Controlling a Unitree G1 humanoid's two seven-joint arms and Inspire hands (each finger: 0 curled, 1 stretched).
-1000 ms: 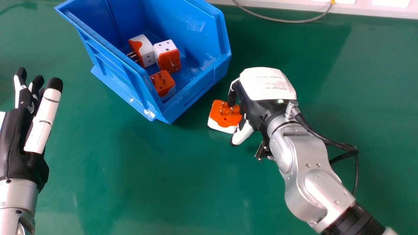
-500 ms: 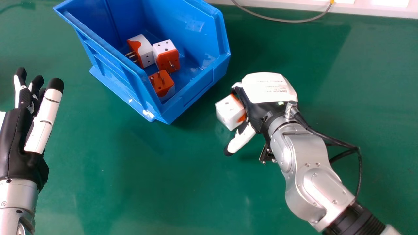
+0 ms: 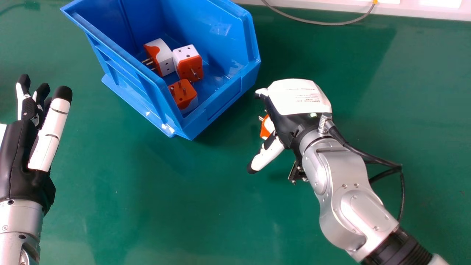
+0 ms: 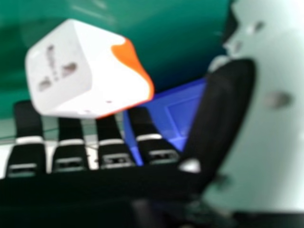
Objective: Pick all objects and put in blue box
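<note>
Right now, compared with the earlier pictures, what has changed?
In the head view, the loose adapter has turned and shifted right, partly under the right hand, its prongs now pointing left. The thumb has spread outward; no secure hold is visible. The blue box, the three adapters inside it and the left hand stayed put.

Head view: box (image 3: 147,99), far part cut off by top edge; nearest plug inside (image 3: 183,94) partly masked by rim. Loose plug (image 3: 265,127) mostly covered by right hand (image 3: 300,99), most fingers hidden under its back. Left hand (image 3: 22,158) clipped at left edge. Cable (image 3: 323,23) cut off above. Right hand view: plug covers some fingertips; plug-to-finger contact cannot be told. Box partly obscured by fingers and thumb.
</note>
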